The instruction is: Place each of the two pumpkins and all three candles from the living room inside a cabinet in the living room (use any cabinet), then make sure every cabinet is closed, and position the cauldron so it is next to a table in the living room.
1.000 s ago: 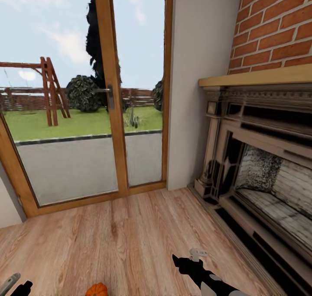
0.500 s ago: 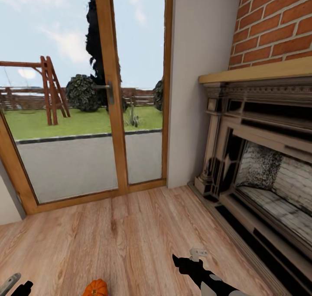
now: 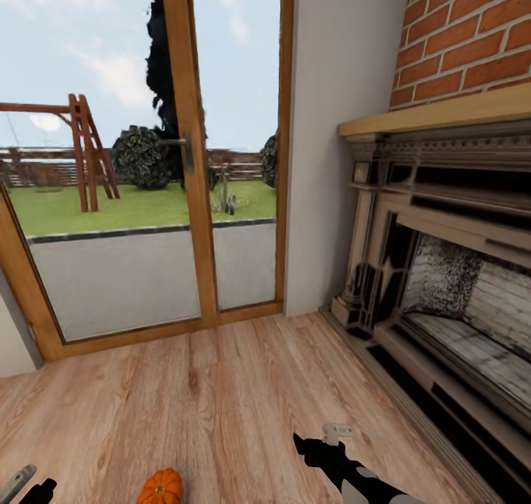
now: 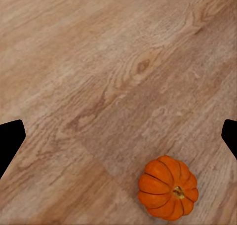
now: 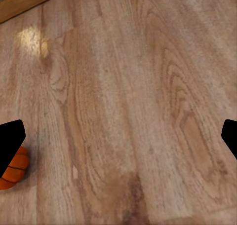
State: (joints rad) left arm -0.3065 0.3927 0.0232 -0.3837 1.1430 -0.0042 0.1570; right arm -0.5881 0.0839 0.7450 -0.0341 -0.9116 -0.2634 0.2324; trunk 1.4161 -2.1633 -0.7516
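One ribbed orange pumpkin (image 3: 161,487) with a short stem lies on the wooden floor at the bottom of the head view, between my two arms. My left gripper (image 3: 28,487) hangs at the bottom left corner, to the pumpkin's left. In the left wrist view the pumpkin (image 4: 168,187) sits on the floor below the left gripper (image 4: 118,138), whose fingers (image 4: 10,141) stand wide apart and empty. My right gripper (image 3: 317,436) hovers over the floor to the pumpkin's right, open and empty (image 5: 118,136). The right wrist view catches the pumpkin (image 5: 12,168) partly behind one finger.
A glazed wooden door (image 3: 188,165) to the garden stands ahead. A stone-coloured fireplace (image 3: 442,268) with a wooden mantel under a brick wall (image 3: 472,40) fills the right side. Wooden floor (image 3: 221,401) stretches between them.
The whole head view has shifted slightly, so the camera moved; a little more of the pumpkin shows at the bottom edge. Both arms keep their places in the picture.
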